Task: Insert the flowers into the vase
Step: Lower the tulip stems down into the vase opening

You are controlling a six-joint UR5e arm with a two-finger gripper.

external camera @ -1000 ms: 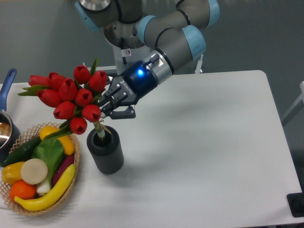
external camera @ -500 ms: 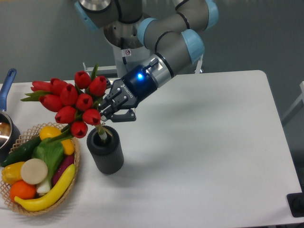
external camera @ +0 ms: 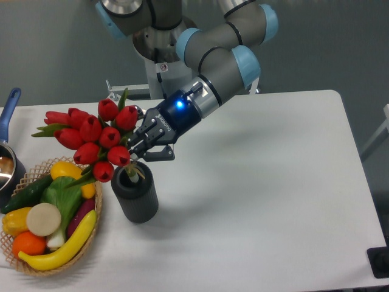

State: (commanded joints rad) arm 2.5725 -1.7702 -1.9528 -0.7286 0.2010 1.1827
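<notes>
The flowers (external camera: 91,135), a bunch of red tulips with green leaves, lean up and to the left over the table. Their stem ends sit inside the round mouth of the vase (external camera: 135,193), a dark ribbed cylinder standing upright on the white table. My gripper (external camera: 138,148) is shut on the stems just above the vase's rim, coming in from the upper right. The lower part of the stems is hidden inside the vase.
A wicker basket (external camera: 97,210) of vegetables and fruit sits just left of the vase, close under the tulip heads. A blue-handled pot (external camera: 8,155) stands at the left edge. The white table (external camera: 261,201) stretches to the right.
The gripper has moved slightly down and right with the flowers. The stems have sunk further into the vase and the tulip heads have shifted right and lower.
</notes>
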